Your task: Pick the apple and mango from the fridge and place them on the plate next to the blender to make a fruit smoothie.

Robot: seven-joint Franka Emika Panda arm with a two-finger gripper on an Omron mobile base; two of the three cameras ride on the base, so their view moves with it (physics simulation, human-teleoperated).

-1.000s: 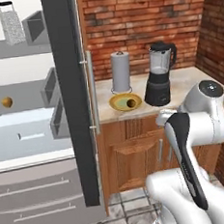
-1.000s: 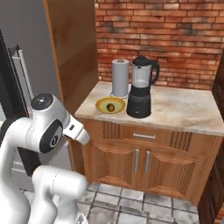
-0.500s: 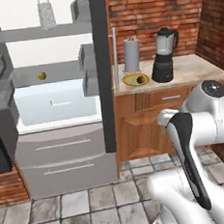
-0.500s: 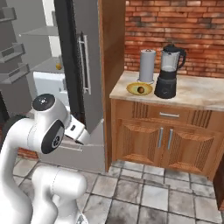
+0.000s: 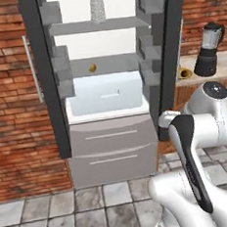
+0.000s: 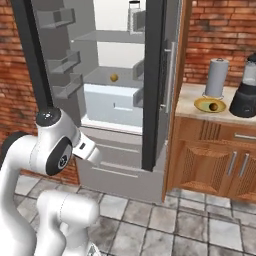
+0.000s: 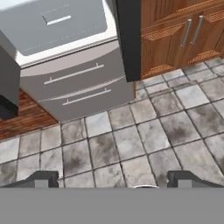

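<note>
The fridge (image 5: 47, 82) stands open, both dark doors swung wide. On its middle shelf lies a small yellowish fruit (image 5: 92, 68) (image 6: 114, 77); I cannot tell if it is the apple or the mango. To the right, on the wooden counter, the yellow plate (image 6: 202, 104) holds a dark round fruit (image 6: 214, 106), and the blender (image 6: 247, 87) (image 5: 209, 49) stands beside it. My gripper (image 7: 113, 180) is open and empty, pointing down at the tiled floor in front of the fridge's lower drawers (image 7: 74, 83).
A grey upright roll (image 6: 216, 77) stands behind the plate. A grater-like bottle (image 5: 96, 6) sits on the top fridge shelf. The right fridge door (image 6: 152, 85) juts out between shelf and counter. Wooden cabinet doors (image 7: 183, 35) are under the counter. Brick wall on the left.
The base has driven left, so both base views have shifted from the counter to the open fridge, now centred. The arm's pose looks the same and no object has moved.
</note>
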